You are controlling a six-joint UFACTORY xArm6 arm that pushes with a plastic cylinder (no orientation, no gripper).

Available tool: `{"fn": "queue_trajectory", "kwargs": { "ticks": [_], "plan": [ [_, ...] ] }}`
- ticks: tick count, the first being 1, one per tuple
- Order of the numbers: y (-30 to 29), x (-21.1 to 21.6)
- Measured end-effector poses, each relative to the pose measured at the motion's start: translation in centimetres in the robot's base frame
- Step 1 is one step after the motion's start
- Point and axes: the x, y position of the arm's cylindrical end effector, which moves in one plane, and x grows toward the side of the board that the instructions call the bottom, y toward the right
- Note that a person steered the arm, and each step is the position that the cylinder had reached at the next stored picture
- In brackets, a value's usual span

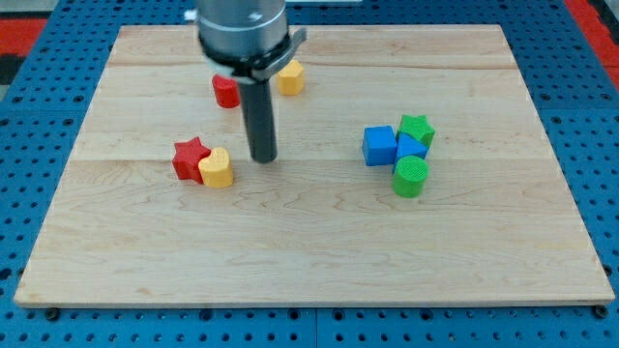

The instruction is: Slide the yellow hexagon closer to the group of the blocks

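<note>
The yellow hexagon (pixel 291 77) lies near the view's top, partly hidden behind the arm, with a red block (pixel 226 92) to its left. My tip (pixel 263 158) rests on the board below both of them, apart from every block. To the tip's left a red star (pixel 190 158) touches a yellow block (pixel 217 167). At the view's right a group sits close together: a blue cube (pixel 379 145), a green star (pixel 418 128), a second blue block (pixel 410 148) and a green cylinder (pixel 410 177).
The wooden board (pixel 309 261) lies on a blue pegboard surface (pixel 19 193). The arm's grey body (pixel 242 29) hangs over the board's top edge.
</note>
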Motion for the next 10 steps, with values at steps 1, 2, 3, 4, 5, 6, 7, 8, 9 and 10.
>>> {"fn": "queue_trajectory", "kwargs": {
  "ticks": [1,2,3,4,5,6,7,8,9,10],
  "plan": [
    [2.0,-4.4],
    [6.6,-7.9],
    [8.1,-11.9],
    [6.9,-15.1],
    [6.3,-13.9],
    [5.5,-11.9],
    [3.4,-12.1],
    [3.4,-16.2],
    [1.7,-16.6],
    [1.1,-14.0]
  ]
}}
